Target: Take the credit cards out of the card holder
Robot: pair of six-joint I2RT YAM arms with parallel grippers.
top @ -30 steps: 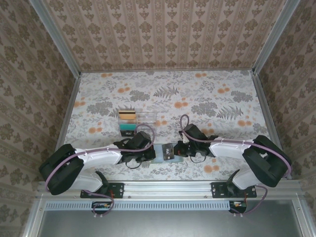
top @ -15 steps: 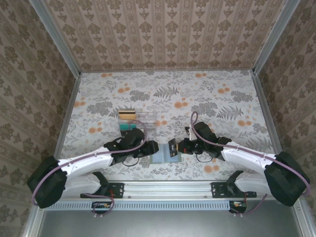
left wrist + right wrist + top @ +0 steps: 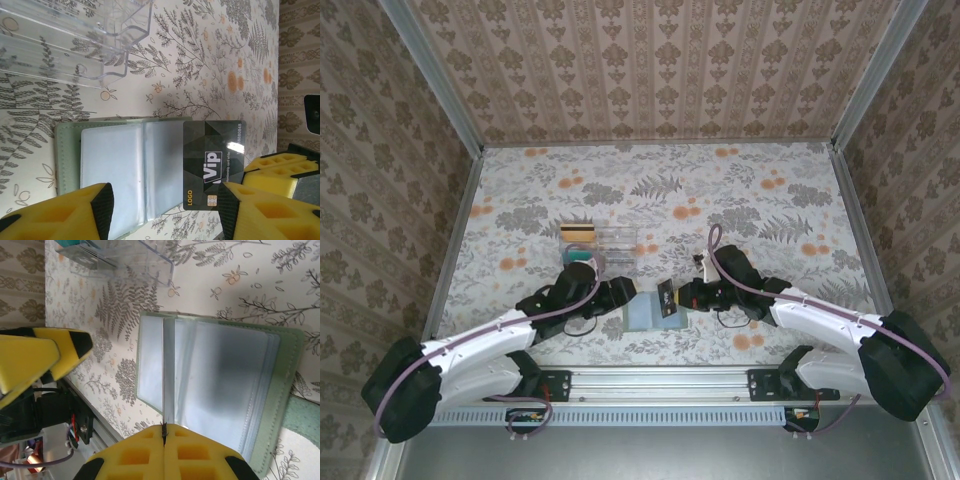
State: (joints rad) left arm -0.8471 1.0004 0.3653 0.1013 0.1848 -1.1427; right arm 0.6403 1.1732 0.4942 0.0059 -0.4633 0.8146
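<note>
A clear plastic tray (image 3: 617,236) sits on the flowered counter (image 3: 770,185), closed in by patterned wallpaper walls (image 3: 650,70).

Your left gripper (image 3: 623,293) at the left edge of the open card holder (image 3: 642,316) on the tabletop (image 3: 760,200), your right gripper (image 3: 684,297) pinching a dark card (image 3: 669,298) at its right edge, clear tray (image 3: 610,240) just behind

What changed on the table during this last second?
The left gripper opened wide over the card holder. The right gripper stayed shut on the dark card, lifting it slightly. The card holder still lies open, and the clear tray hasn't moved.
</note>
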